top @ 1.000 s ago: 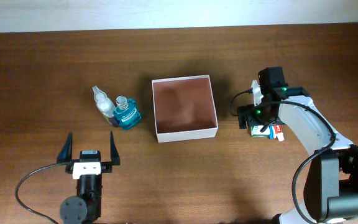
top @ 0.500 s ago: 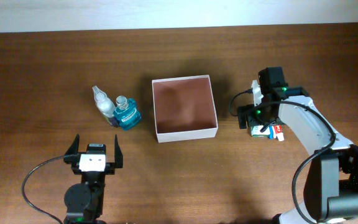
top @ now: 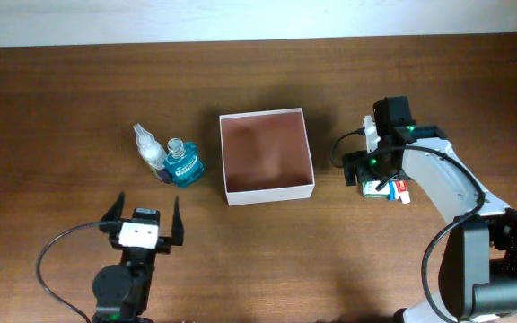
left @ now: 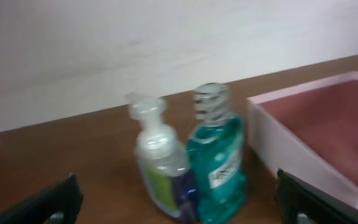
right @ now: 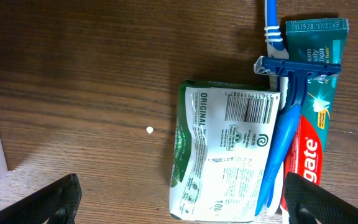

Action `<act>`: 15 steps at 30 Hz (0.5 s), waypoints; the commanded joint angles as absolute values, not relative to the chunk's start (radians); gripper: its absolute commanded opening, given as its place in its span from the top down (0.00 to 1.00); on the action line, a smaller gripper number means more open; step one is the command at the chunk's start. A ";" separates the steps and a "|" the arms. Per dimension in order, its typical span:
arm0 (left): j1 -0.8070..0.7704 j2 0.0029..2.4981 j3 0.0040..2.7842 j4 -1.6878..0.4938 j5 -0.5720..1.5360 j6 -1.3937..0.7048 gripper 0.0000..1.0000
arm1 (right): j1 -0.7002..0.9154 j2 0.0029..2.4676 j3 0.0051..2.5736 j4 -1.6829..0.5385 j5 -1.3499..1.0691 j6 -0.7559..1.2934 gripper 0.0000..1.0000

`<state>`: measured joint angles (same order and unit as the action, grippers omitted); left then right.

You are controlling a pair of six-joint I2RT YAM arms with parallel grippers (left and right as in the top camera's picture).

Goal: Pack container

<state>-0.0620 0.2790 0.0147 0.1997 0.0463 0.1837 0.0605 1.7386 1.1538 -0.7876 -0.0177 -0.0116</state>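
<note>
Soft, even light. Overhead is sharp, with a dim shadow inside the square white-walled container [top: 271,191]. Left wrist view blurs the teal plastic bottle [left: 216,171]; right wrist view is crisp.

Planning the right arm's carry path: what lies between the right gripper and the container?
Bare table, in overhead view, between the right gripper and the container; the right wrist view adds one tiny white speck.

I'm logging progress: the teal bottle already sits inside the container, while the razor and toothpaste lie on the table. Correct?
Not quite. The teal bottle is not inside the container; it stands on the table just outside it, beside a clear bottle, as the overhead view shows. The razor and toothpaste do lie on the table.
</note>
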 commanded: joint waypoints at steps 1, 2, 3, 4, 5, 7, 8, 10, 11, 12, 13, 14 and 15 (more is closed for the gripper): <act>-0.056 0.280 0.032 0.200 0.179 0.196 0.01 | 0.065 1.740 1.172 -0.788 -0.023 -0.015 0.01; -0.056 0.280 0.032 0.200 0.180 0.196 0.00 | 0.065 1.740 1.172 -0.788 -0.023 -0.015 0.01; -0.056 0.280 0.032 0.197 0.179 0.196 0.01 | 0.065 1.740 1.172 -0.788 -0.023 -0.015 0.01; -0.056 0.280 0.032 0.197 0.179 0.196 0.00 | 0.065 1.740 1.172 -0.788 -0.023 -0.015 0.01; -0.056 0.280 0.032 0.197 0.179 0.196 0.01 | 0.065 1.740 1.172 -0.788 -0.023 -0.015 0.01; -0.056 0.280 0.032 0.193 0.180 0.196 0.00 | 0.065 1.740 1.172 -0.788 -0.023 -0.015 0.01; -0.056 0.281 0.032 0.190 0.180 0.196 0.01 | 0.065 1.740 1.172 -0.788 -0.023 -0.015 0.01; -0.056 0.280 0.032 0.185 0.180 0.196 0.01 | 0.065 1.740 1.172 -0.788 -0.023 -0.015 0.01; -0.056 0.280 0.032 0.187 0.181 0.196 0.00 | 0.065 1.740 1.172 -0.788 -0.023 -0.015 0.01; -0.056 0.280 0.032 0.197 0.181 0.196 0.00 | 0.065 1.740 1.172 -0.787 -0.023 -0.015 0.01; -0.056 0.280 0.032 0.210 0.194 0.196 0.01 | 0.065 1.740 1.172 -0.788 -0.023 -0.015 0.02; -0.056 0.280 0.032 0.230 0.230 0.196 0.00 | 0.065 1.740 1.172 -0.788 -0.023 -0.015 0.01; -0.056 0.280 0.032 0.234 0.249 0.196 0.01 | 0.065 1.740 1.172 -0.788 -0.023 -0.015 0.01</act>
<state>-0.0620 0.2798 0.0147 0.2108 0.1741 0.1837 0.0605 1.7386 1.1538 -0.7879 -0.0177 -0.0116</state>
